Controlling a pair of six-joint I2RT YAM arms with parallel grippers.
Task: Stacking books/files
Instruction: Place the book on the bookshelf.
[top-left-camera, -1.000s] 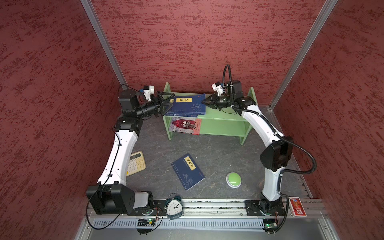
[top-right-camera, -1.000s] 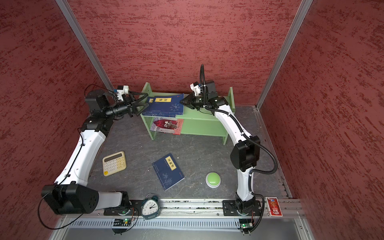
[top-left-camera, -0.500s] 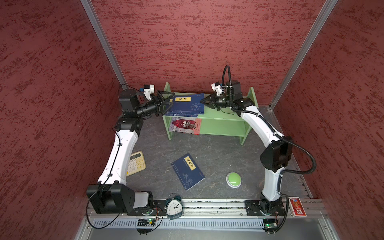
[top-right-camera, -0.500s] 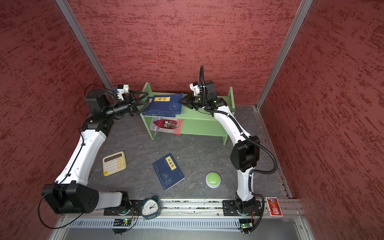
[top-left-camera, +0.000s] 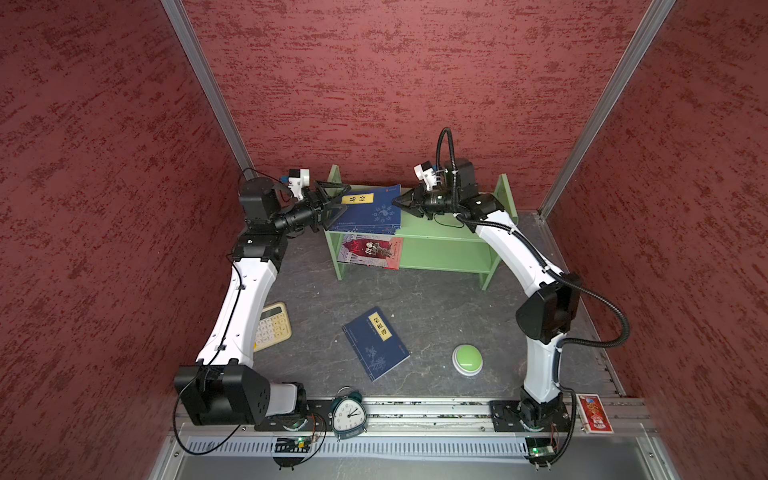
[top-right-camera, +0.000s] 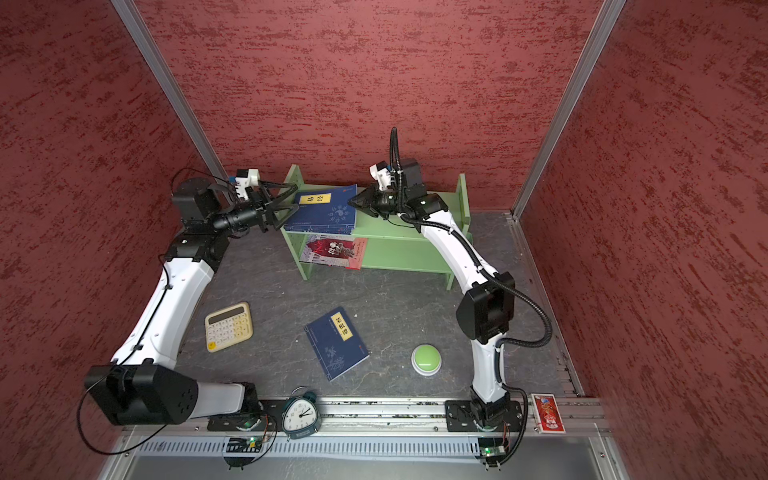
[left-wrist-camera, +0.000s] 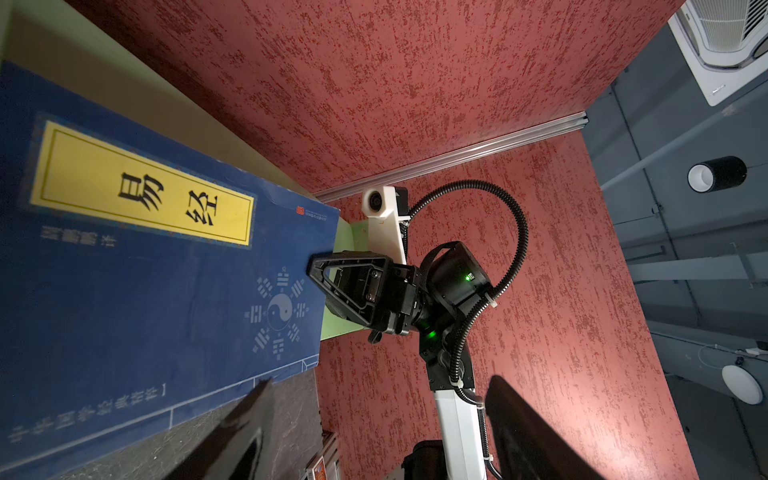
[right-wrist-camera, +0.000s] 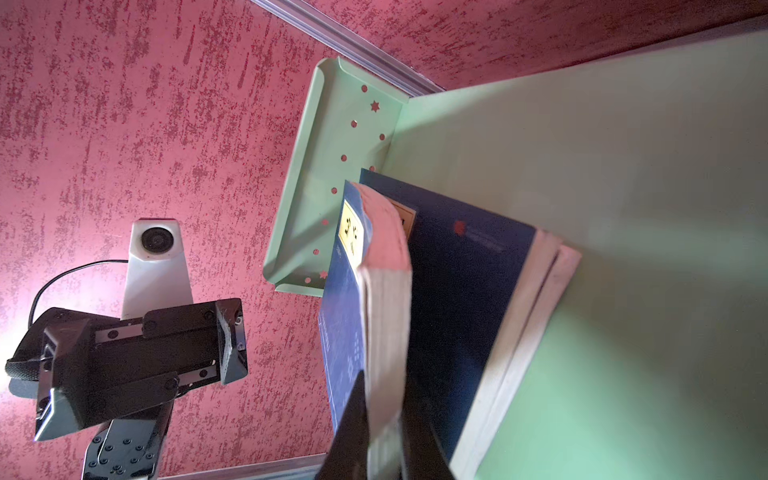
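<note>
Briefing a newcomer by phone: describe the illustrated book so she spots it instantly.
Find the green shelf against the back wall. On its lower tier, directly under the navy stack, lies the illustrated book. It alone has a red-and-white picture cover; the other visible covers are navy with yellow labels.

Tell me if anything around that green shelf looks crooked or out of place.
The top navy book on the shelf is pinched in the right fingers and tilted up off the stack. The red-and-white book lies apart on the lower tier. A loose navy book lies skewed on the table.
</note>
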